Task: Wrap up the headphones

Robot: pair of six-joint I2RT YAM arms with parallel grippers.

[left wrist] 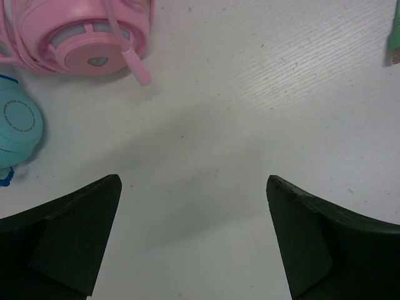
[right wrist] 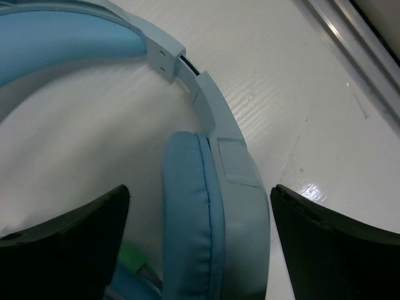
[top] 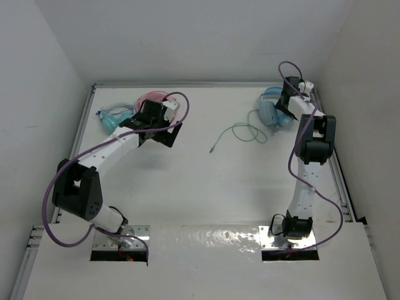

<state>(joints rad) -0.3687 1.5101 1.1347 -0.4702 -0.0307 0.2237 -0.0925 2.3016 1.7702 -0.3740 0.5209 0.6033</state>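
Right wrist: headphones [right wrist: 215, 206] earcup inside released right end effector [right wrist: 200, 187], hidden overhead; left end effector [left wrist: 194, 181] released.

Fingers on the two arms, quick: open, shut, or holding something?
Left fingers: open, holding nothing.
Right fingers: open, either side of the headphones' earcup, not clamped on it.

Headphones [top: 270, 109]: one pair, light blue, over-ear. Lies at the far right corner of the table [top: 206, 187], close to the right-hand rail. The blue padded headband [right wrist: 62, 40] runs into a paler plastic slider arm. An oval earcup [right wrist: 187, 219], with a blue cushion and a pale shell, stands on edge. The thin green cable [top: 242, 132] is unwound, trailing left from the cups in loose open loops, and its plug end [top: 213, 150] lies free on the table, well apart from the cups.
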